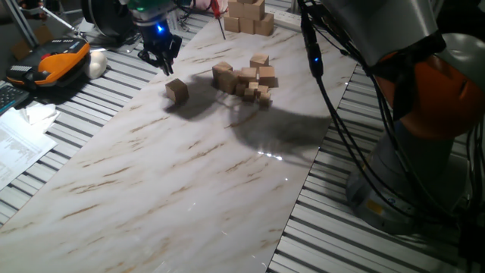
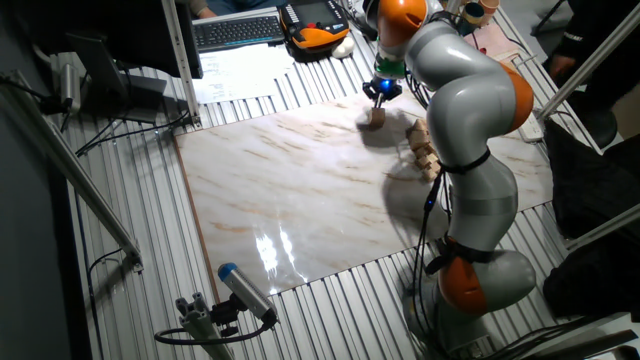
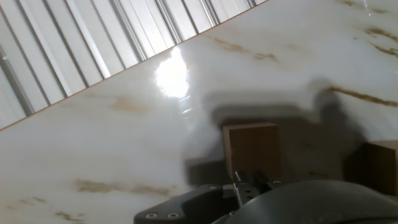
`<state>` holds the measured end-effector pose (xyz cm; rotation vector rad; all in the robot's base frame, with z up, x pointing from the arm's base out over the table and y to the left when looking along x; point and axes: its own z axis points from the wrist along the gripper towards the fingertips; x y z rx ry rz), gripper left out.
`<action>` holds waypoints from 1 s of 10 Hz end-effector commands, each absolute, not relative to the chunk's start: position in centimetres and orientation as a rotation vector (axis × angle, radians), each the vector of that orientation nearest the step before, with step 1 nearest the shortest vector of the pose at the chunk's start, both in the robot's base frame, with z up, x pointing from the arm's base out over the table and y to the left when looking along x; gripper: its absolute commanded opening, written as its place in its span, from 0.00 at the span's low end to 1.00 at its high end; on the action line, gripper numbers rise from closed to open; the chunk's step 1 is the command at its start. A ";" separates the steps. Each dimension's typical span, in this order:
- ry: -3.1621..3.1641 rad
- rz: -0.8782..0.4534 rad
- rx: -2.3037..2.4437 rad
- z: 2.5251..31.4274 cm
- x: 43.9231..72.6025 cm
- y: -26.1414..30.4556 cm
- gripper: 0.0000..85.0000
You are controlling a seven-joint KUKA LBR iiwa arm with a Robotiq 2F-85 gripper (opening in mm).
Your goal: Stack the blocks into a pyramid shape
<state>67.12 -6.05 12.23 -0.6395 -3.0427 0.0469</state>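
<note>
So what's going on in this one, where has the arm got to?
A single arm is working with wooden blocks on a marble-patterned table. Its gripper hangs just above one lone block that sits apart from the rest, holding nothing. The other blocks lie in a loose jumble to one side, mixed with smaller cubes. A pyramid has been started. Its stack of bigger pale blocks sits at the far edge.

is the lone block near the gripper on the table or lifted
On the table: the lone block rests on the marble top, apart from the gripper above.
</note>
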 end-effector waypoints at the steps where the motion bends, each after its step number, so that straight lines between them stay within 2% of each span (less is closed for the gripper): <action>1: -3.050 0.047 -0.642 11.7 67.1 -6.3 0.20; 2: -3.057 0.052 -0.641 11.3 67.1 -6.6 0.20; 3: -3.060 0.060 -0.639 11.1 67.1 -6.8 0.40; 4: -3.065 0.062 -0.650 11.0 67.1 -6.8 0.40; 5: -3.034 -0.024 -0.686 10.8 67.0 -6.8 0.40; 6: -3.010 -0.100 -0.699 10.3 67.1 -6.8 0.60; 10: -3.020 -0.044 -0.673 9.8 67.2 -7.0 0.60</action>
